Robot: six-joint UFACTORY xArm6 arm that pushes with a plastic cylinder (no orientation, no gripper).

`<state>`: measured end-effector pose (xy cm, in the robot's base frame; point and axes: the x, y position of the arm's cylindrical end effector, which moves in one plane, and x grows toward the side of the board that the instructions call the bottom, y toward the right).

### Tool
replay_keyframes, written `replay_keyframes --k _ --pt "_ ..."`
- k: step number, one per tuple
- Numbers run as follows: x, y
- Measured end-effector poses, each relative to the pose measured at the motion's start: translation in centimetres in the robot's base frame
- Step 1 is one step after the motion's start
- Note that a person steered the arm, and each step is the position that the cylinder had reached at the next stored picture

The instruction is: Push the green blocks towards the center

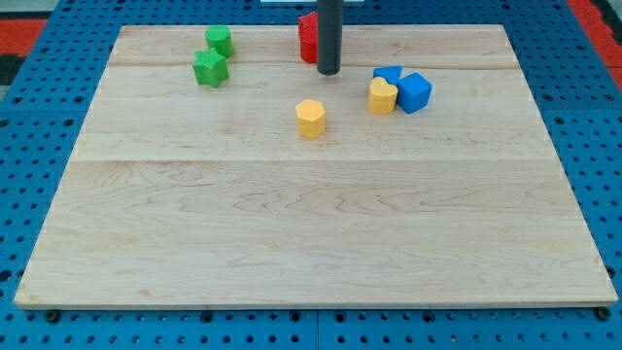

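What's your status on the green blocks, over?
My tip at the view's top, beside the red blocks. Both green blocks top left, touching, not yet at center. Yellow block near center, in their path.

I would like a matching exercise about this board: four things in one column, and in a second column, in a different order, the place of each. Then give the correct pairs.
Things:
1. the two green blocks
2. the red block
3. the lone yellow block
4. the blue blocks

Places:
A. right of the rod, touching a second yellow block
B. near the board's middle, below my tip
C. top left part of the board
D. top edge, partly hidden behind the rod

Pairs: 1-C, 2-D, 3-B, 4-A
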<state>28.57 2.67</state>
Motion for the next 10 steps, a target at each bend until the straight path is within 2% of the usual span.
replay_keyframes --k 2,3,4,5,6,7,10 --pt "1.3 -1.9" --pt "2.9 -7.6" --pt "0.2 -10.6" --pt "-5.9 -11.0" --pt "-9.4 -13.6" --pt "-9.0 -16.4" --pt "2.4 -18.3"
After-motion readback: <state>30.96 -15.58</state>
